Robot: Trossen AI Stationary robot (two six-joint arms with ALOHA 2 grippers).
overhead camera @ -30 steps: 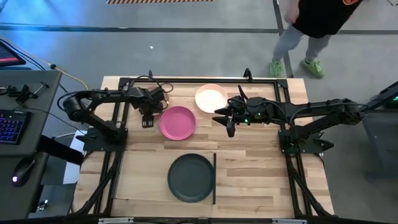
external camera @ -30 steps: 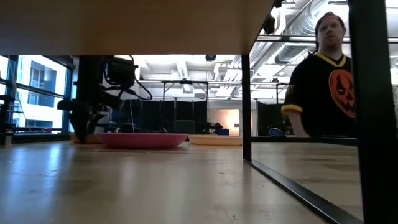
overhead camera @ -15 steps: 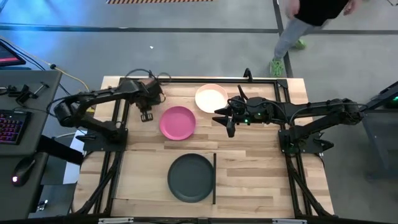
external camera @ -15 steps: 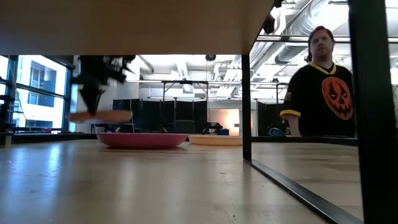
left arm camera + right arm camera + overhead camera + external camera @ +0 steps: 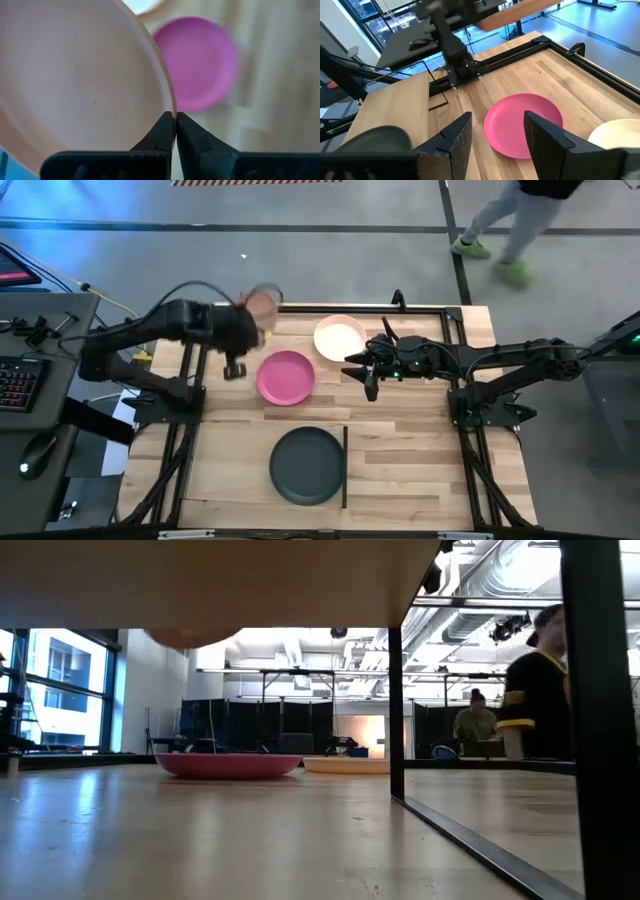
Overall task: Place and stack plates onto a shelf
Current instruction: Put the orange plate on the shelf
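My left gripper (image 5: 175, 120) is raised above the table's far left (image 5: 248, 328) and shut on the tan peach plate (image 5: 262, 303); in the low view only the plate's underside (image 5: 190, 637) peeks below the shelf board. The magenta pink plate (image 5: 286, 376) and the cream white plate (image 5: 339, 337) lie flat on the tabletop. The dark grey-black plate (image 5: 307, 465) lies on the pale shelf panel (image 5: 225, 465) near the front. My right gripper (image 5: 492, 137) stands open to the right of the pink plate (image 5: 366, 372), holding nothing. My left gripper pinches the tan peach plate by its rim (image 5: 169, 106), one finger on the plate's hollow face and the other on its back. The plate is lifted clear of the table and stands tilted, reaching away from the fingertips.
A black frame (image 5: 440, 311) runs round the table's far part. The shelf has a black edge strip (image 5: 345, 465) and a black post (image 5: 396, 710). A person (image 5: 540, 685) walks beyond the far right corner. A keyboard and mouse lie on the desk at the left (image 5: 20, 380).
My left gripper has shut on the tan peach plate's rim at the table's left and gone up and toward the far edge with it. The plate has come off the table, lifted clear, and tipped. The person has moved a little to the right.
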